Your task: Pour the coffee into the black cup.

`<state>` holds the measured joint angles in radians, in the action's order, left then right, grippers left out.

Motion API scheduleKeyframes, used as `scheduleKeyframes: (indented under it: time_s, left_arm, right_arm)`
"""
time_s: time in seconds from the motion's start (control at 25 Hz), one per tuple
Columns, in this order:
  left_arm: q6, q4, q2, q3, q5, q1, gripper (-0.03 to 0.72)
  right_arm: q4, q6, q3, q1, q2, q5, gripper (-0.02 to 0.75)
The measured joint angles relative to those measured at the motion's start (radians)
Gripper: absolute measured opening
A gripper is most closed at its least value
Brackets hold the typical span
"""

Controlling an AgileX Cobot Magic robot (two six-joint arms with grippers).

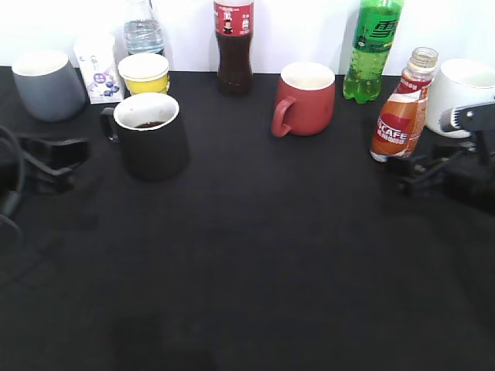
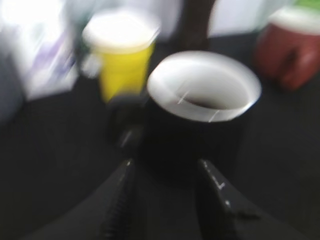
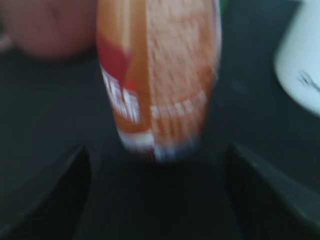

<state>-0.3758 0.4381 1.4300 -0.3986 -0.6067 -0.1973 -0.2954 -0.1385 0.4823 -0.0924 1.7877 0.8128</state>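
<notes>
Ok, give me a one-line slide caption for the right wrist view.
Blurred close-up: open right claw facing the upright Nescafe coffee bottle, not gripping it, white cup alongside.

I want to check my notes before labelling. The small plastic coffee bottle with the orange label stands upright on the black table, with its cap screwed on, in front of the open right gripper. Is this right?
One detail is wrong: the small plastic coffee bottle with the orange label has no cap; the exterior view shows its neck open. It does stand upright on the black table, in front of the open right gripper.
</notes>
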Motion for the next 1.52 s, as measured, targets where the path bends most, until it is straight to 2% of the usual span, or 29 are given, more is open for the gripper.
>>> scheduleKeyframes:
  time_s: [0.08, 0.24, 0.36, 0.48, 0.6, 0.68, 0.72, 0.8, 0.88, 1.0, 1.52]
  left_arm:
    - [-0.049, -0.01, -0.078, -0.048, 0.24, -0.022, 0.314]
    - [-0.056, -0.11, -0.176, -0.205, 0.758, -0.17, 0.312]
    - [-0.056, -0.13, -0.25, -0.312, 1.048, -0.255, 0.309]
    - [-0.056, -0.172, -0.421, -0.358, 1.195, -0.308, 0.309]
    - [-0.04, -0.202, -0.708, -0.359, 1.357, -0.352, 0.309]
    - [0.076, -0.277, -0.856, -0.358, 1.463, -0.359, 0.306]
    - [0.141, -0.329, -0.928, -0.345, 1.497, -0.36, 0.306]
    - [0.181, -0.377, -1.056, -0.275, 1.572, -0.36, 0.302]
    - [0.185, -0.383, -1.187, -0.191, 1.632, -0.36, 0.298]
    - [0.185, -0.372, -1.344, -0.13, 1.671, -0.36, 0.298]
    - [0.185, -0.37, -1.377, -0.128, 1.676, -0.359, 0.295]
  right_arm:
    - [0.0, 0.0, -0.002, 0.0, -0.129, -0.193, 0.631]
    - [0.005, -0.019, 0.055, 0.0, -0.403, -0.721, 0.613]
    - [0.114, -0.025, 0.152, -0.038, -0.653, -1.113, 0.596]
    - [0.168, -0.025, 0.164, -0.091, -0.937, -1.268, 0.592]
    - [0.199, 0.054, 0.166, -0.093, -1.171, -1.475, 0.59]
    - [0.254, 0.064, 0.165, -0.093, -1.294, -1.641, 0.589]
    - [0.295, 0.066, 0.142, -0.093, -1.35, -1.685, 0.589]
    - [0.32, 0.067, 0.067, -0.093, -1.454, -1.782, 0.589]
    - [0.324, 0.067, 0.04, -0.093, -1.573, -1.87, 0.589]
    - [0.305, 0.069, 0.031, -0.093, -1.699, -1.88, 0.59]
    - [0.306, 0.068, 0.019, -0.092, -1.709, -1.869, 0.589]
